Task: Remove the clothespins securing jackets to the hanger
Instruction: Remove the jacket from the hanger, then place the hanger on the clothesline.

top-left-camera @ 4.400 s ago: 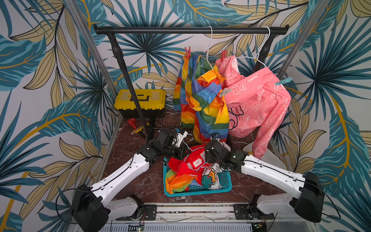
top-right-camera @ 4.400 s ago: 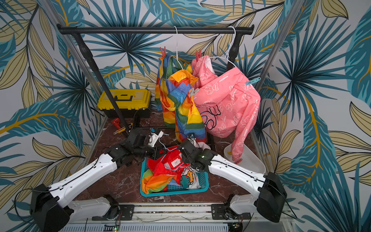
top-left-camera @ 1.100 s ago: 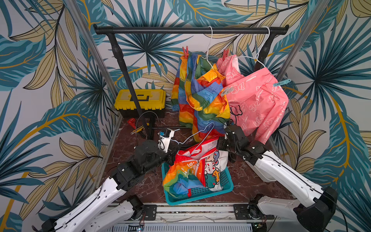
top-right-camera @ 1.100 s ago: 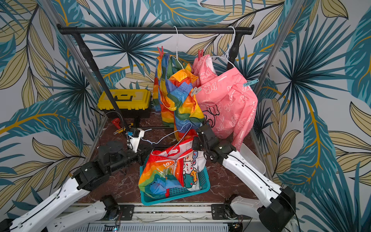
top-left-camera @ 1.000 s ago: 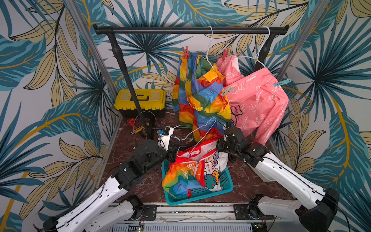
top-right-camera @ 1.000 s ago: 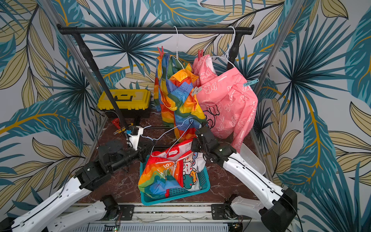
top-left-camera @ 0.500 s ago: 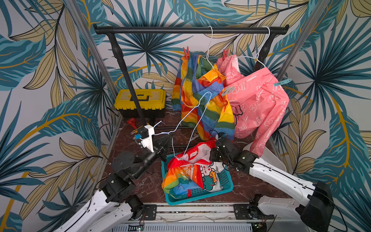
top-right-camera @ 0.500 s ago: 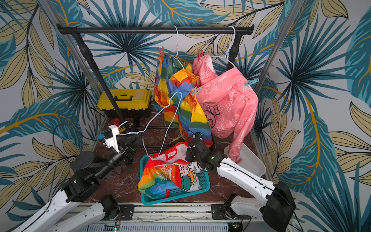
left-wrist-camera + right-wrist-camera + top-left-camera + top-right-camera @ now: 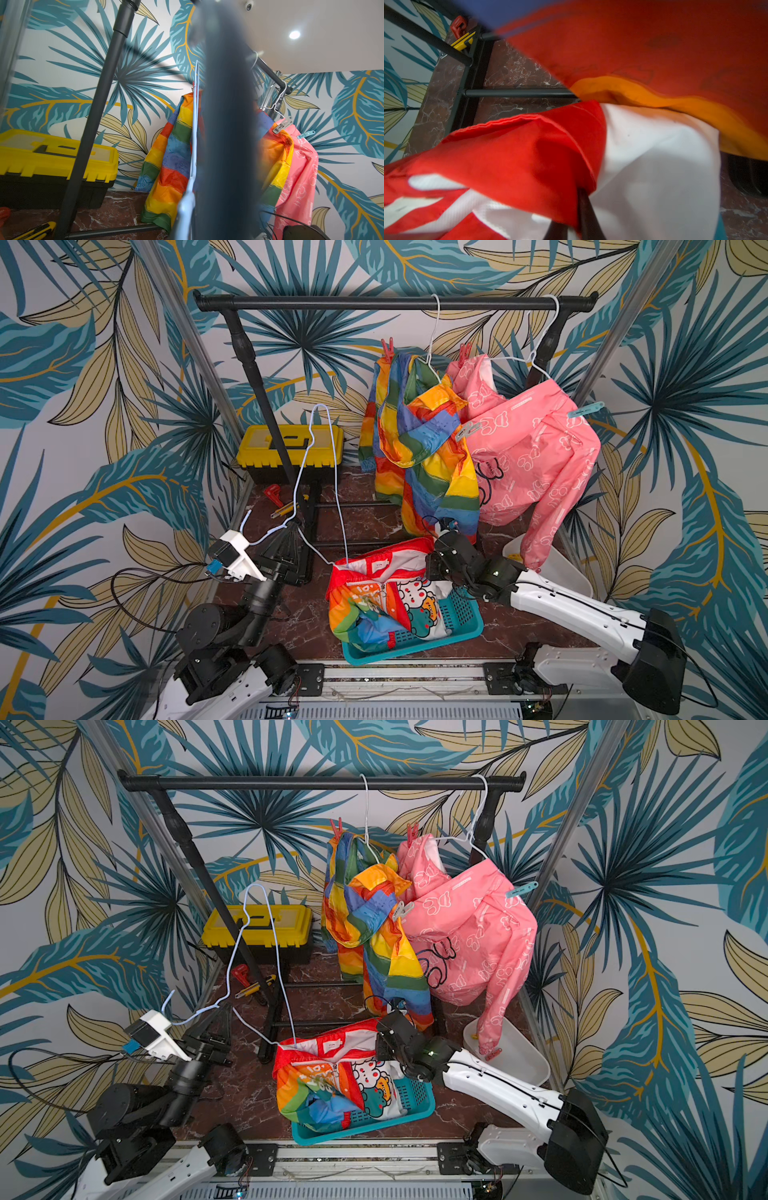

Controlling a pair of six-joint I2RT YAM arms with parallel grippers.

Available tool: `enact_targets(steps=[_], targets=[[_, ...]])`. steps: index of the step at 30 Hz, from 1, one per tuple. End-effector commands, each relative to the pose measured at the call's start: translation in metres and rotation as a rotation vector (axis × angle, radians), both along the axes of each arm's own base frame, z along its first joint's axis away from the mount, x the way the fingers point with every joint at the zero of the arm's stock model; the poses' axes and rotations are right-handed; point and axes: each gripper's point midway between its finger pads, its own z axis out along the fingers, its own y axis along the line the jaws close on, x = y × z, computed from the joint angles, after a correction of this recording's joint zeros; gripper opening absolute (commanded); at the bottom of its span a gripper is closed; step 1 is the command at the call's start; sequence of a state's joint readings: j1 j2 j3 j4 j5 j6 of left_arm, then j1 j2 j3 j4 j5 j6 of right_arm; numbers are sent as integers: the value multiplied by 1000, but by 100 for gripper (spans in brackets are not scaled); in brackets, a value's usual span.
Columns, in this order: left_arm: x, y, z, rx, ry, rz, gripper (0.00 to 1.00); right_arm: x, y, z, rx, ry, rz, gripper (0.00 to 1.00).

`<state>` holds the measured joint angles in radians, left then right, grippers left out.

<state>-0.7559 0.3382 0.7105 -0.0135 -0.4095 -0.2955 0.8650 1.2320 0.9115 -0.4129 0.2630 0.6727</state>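
Note:
A red jacket (image 9: 384, 572) with white lining lies slumped in the teal basket (image 9: 465, 626). My right gripper (image 9: 432, 562) is at its collar, and red cloth (image 9: 519, 149) is pinched between its dark fingers (image 9: 584, 209). My left gripper (image 9: 293, 529) is shut on a pale wire hanger (image 9: 328, 456); one end of the hanger still sits in the red collar. The rainbow jacket (image 9: 419, 456) and pink jacket (image 9: 536, 456) hang on the rail. Red-pink clothespins (image 9: 387, 349) (image 9: 465, 351), a grey one (image 9: 468, 430) and a light blue one (image 9: 586, 409) grip them.
The black rack's rail (image 9: 374, 304) and left post (image 9: 257, 398) stand over the marble floor. A yellow toolbox (image 9: 291, 443) sits at the back. A red tool (image 9: 272, 491) and a utility knife lie beside it. A white bin (image 9: 561, 572) is under the pink sleeve.
My left arm has swung back and to the left, drawing the hanger up out of the red jacket. The jacket still lies in the basket, with the right gripper at its collar.

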Motion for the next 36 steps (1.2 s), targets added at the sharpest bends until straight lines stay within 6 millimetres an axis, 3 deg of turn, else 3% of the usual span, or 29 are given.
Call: enact_targets(steps=[1, 6, 9, 14, 15, 18, 20, 22, 26, 30, 36], targets=[[17, -6, 16, 2, 10, 50, 0, -1, 18, 8, -2, -44, 60, 12], [43, -21, 39, -50, -13, 88, 0, -8, 28, -2, 3, -18, 100, 0], [60, -27, 46, -42, 7, 129, 0, -13, 29, -5, 14, -8, 117, 0], [86, -30, 58, -41, 37, 203, 0, -16, 16, -9, -18, -18, 94, 0], [91, -26, 58, -42, 45, 236, 0, -15, 14, -7, -22, -29, 91, 4], [105, -15, 68, -72, 50, 288, 0, -14, 1, 0, -82, -64, 67, 39], [105, -20, 76, -59, 39, 261, 0, -15, -6, 13, -152, -133, 61, 59], [106, -22, 71, -74, 71, 244, 0, -21, -6, 33, -265, -254, 73, 70], [110, -23, 46, -82, 201, 233, 0, -38, 18, 76, -313, -477, 140, 84], [113, -23, 37, -95, 311, 237, 0, -44, 48, 105, -367, -597, 193, 86], [117, -30, 23, -104, 408, 220, 0, -40, 117, 136, -318, -725, 295, 85]])
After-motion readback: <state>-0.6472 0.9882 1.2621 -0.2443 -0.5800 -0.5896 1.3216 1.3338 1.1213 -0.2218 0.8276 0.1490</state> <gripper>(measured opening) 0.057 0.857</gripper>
